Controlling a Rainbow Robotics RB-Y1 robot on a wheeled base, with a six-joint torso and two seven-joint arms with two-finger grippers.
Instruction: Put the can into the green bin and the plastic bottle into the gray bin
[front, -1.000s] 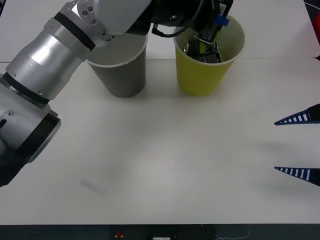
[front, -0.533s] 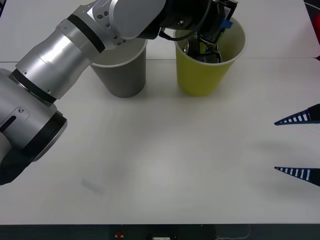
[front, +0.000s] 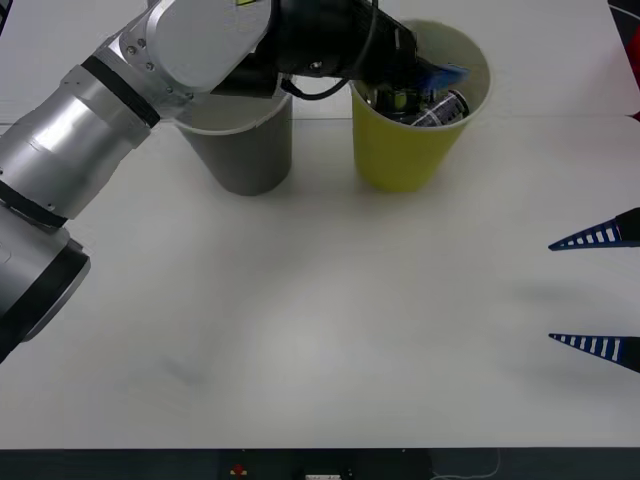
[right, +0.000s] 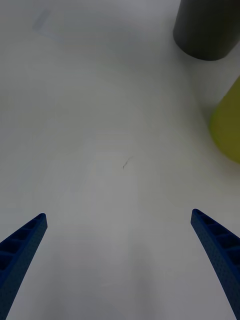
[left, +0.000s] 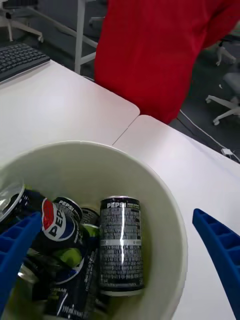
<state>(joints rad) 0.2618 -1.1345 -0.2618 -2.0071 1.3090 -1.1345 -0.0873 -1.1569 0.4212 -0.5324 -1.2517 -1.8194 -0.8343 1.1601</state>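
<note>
The green bin (front: 400, 150) stands at the back of the table with several drink cans piled inside. A black Pepsi can (left: 121, 245) lies loose on top, and it shows on its side in the front view (front: 440, 108). The silvery top of another can (left: 9, 196) shows by one finger. My left gripper (front: 425, 85) hangs open over the bin's mouth, holding nothing (left: 116, 215). The gray bin (front: 245, 150) stands beside the green one, under my left forearm. The plastic bottle is out of view. My right gripper (front: 595, 290) stands open near the table's right edge.
In the right wrist view the bare white tabletop lies between the open right gripper (right: 120, 217) and the gray bin (right: 207, 30) and green bin (right: 227, 127). A seam between two tables (left: 125, 132) runs behind the bins.
The left wrist has turned over the green bin and the forearm has shifted. A black can now lies on its side atop the pile. The right gripper has not moved.
</note>
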